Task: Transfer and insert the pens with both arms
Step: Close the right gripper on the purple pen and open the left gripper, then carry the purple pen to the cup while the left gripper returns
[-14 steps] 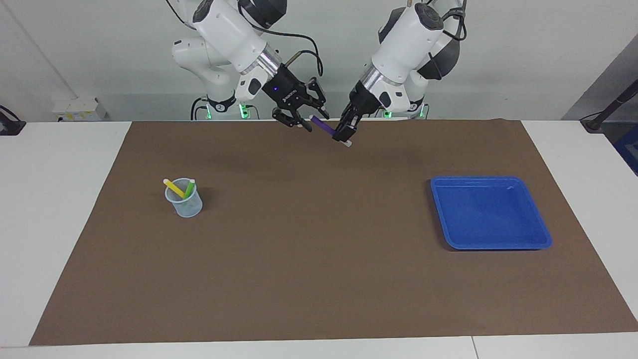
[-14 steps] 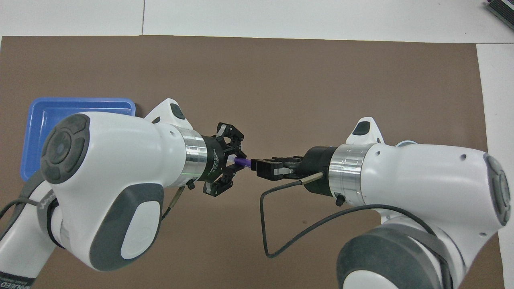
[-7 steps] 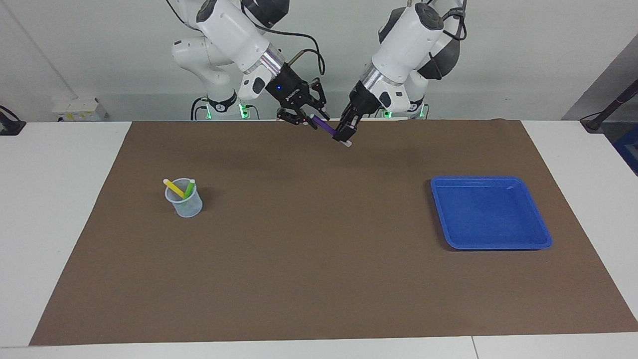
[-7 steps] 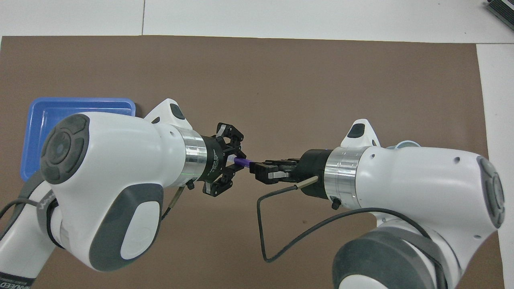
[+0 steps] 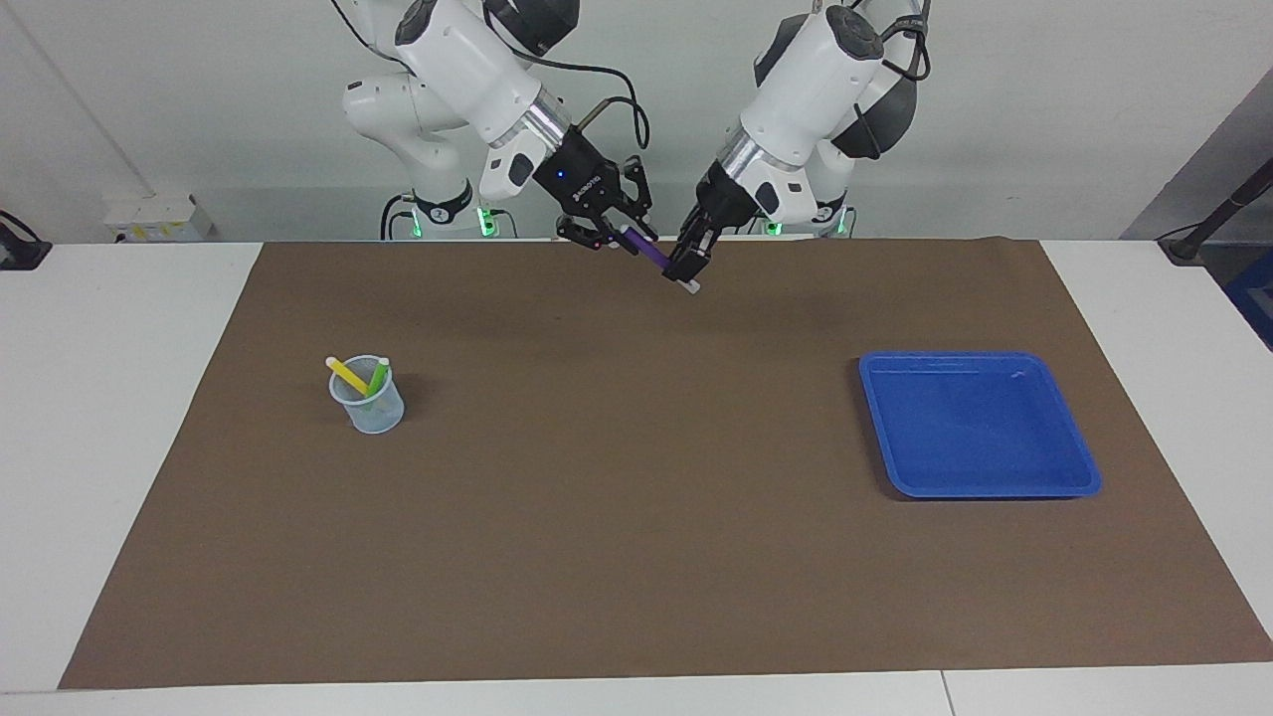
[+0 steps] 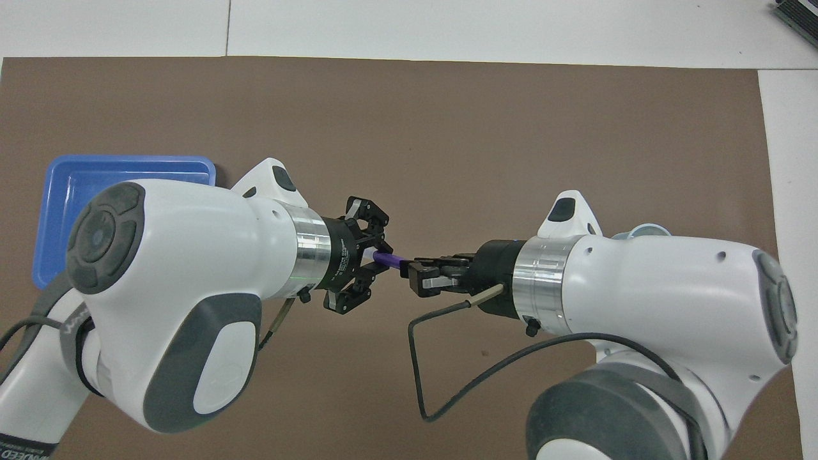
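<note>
Both grippers hold the purple pen (image 5: 651,254) in the air, over the middle of the mat. My left gripper (image 5: 684,267) is shut on its lower part, and the pale cap end pokes out below the fingers. My right gripper (image 5: 619,235) is shut on the upper end. From overhead the purple pen (image 6: 386,258) bridges the left gripper (image 6: 370,259) and the right gripper (image 6: 414,276). The yellow pen (image 5: 346,374) and the green pen (image 5: 379,376) stand tilted in a clear cup (image 5: 368,406).
The cup stands toward the right arm's end of the brown mat (image 5: 636,517); overhead only its rim (image 6: 645,229) shows past the right arm. A blue tray (image 5: 995,489) lies toward the left arm's end, with nothing visible in it.
My right gripper has moved up to the purple pen's free end and closed on it. The left gripper has kept its hold and its place.
</note>
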